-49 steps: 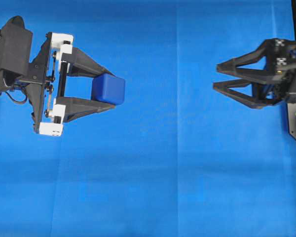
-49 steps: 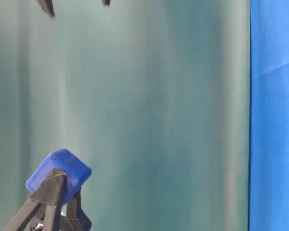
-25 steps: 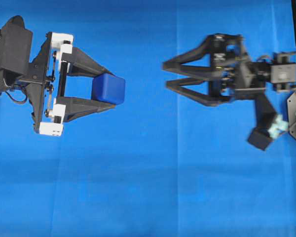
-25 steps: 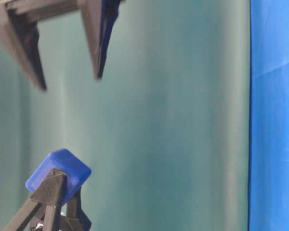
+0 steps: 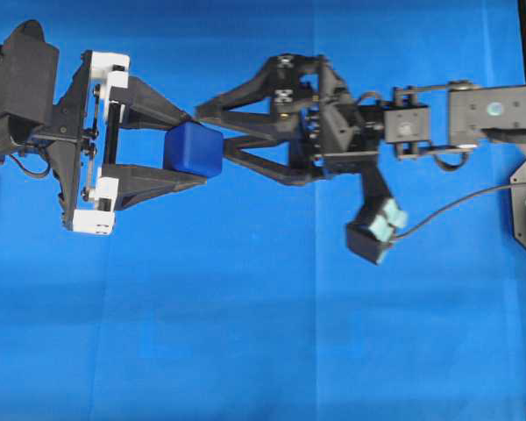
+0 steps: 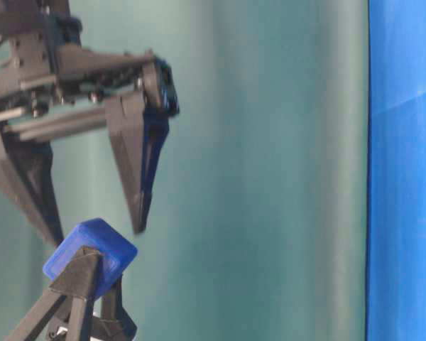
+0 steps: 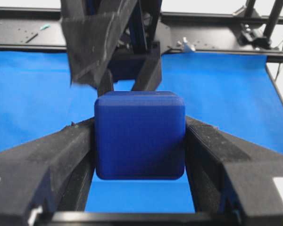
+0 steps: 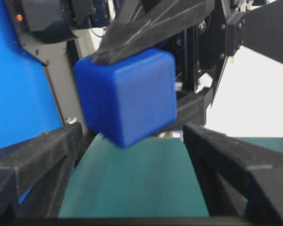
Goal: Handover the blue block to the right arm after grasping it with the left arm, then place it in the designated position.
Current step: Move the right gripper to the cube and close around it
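Dark-blue, the blue block (image 5: 193, 149) hangs above the cloth-covered bench (image 5: 245, 333), pinched between the tips of the left claw (image 5: 186, 151), while the right claw (image 5: 210, 132), spread wide, straddles it without gripping.

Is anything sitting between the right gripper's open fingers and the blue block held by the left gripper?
Nothing: in the right wrist view only air separates the right gripper from the blue block, which the left gripper clamps.
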Robot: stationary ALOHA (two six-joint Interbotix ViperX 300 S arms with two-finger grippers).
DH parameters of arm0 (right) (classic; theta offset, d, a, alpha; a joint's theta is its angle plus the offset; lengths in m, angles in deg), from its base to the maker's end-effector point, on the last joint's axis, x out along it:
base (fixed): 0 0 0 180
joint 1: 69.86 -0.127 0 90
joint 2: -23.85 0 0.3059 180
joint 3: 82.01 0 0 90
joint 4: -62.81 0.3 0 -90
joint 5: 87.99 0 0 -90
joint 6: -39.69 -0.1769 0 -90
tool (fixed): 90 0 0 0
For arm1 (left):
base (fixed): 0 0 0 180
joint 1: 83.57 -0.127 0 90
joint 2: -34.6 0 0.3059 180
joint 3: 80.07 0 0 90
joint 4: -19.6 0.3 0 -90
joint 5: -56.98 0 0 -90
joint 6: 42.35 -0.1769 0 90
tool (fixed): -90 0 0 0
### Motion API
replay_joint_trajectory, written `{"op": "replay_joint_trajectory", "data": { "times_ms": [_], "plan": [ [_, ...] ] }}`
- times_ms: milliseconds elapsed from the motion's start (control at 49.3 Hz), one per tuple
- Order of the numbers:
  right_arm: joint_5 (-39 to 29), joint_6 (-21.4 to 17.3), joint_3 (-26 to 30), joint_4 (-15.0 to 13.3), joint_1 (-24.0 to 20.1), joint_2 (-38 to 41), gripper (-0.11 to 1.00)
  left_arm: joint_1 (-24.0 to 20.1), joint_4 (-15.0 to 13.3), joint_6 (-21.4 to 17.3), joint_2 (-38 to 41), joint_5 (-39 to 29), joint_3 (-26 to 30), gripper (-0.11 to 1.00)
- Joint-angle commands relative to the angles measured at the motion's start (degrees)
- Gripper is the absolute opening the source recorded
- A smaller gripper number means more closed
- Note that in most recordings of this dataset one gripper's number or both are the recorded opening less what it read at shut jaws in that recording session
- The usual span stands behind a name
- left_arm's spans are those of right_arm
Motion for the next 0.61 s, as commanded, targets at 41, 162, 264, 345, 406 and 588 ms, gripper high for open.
{"op": "replay_joint_trajectory", "data": {
  "times_ms": [41, 162, 264, 345, 406, 588],
  "plan": [
    [-0.09, -0.09, 3.69, -0.09, -0.18, 1.14, 0.95, -0.18, 0.0, 0.09, -0.35, 0.53, 0.7, 0.49],
    [-0.62, -0.09, 4.57, -0.09, -0.26, 1.76, 0.95, -0.18, 0.0, 0.09, -0.44, 0.44, 0.7, 0.49],
    [-0.62, -0.09, 4.57, -0.09, -0.26, 1.85, 0.95, -0.26, 0.0, 0.09, -0.35, 0.44, 0.7, 0.49],
    [-0.62, -0.09, 4.57, -0.09, -0.35, 1.85, 0.95, -0.35, 0.0, 0.09, -0.44, 0.35, 0.7, 0.49],
    [-0.62, -0.09, 4.57, -0.09, -0.44, 1.76, 0.95, -0.44, 0.0, 0.09, -0.44, 0.44, 0.7, 0.49],
    [-0.7, 0.0, 4.57, -0.09, -1.23, 1.85, 0.9, -0.62, 0.0, 0.09, -0.44, 0.44, 0.79, 0.49]
  ]
}}
